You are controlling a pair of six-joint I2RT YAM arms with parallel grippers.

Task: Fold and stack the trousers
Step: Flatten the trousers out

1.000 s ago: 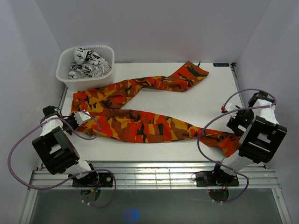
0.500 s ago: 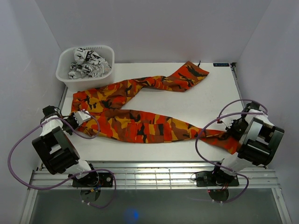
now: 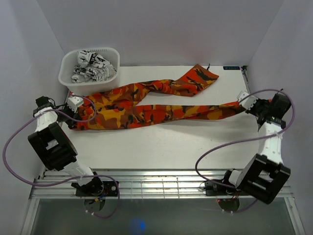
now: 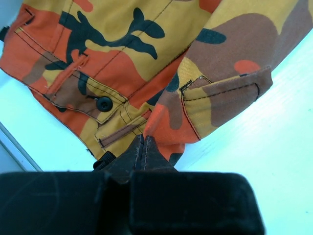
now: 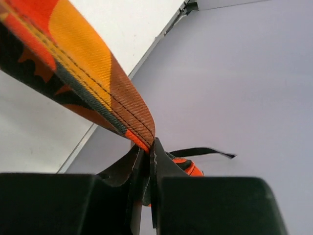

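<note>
Top external: both arms splayed outward. Left gripper clamped on trousers waistband, table's left. Right gripper pinching leg hem, right. Near leg taut between them, mid-table.

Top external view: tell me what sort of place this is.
Likely a lab robot cell, not a home: plain white walls box in a white table, with camouflage trousers spread on it and a white basket of clothing at its corner.

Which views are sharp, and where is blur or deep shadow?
Top external: evenly lit, sharp; the camouflage trousers cast soft shadows. Left wrist: trousers sharp, left gripper black, featureless. Right wrist: right gripper equally dark, trousers' stitching clear.
</note>
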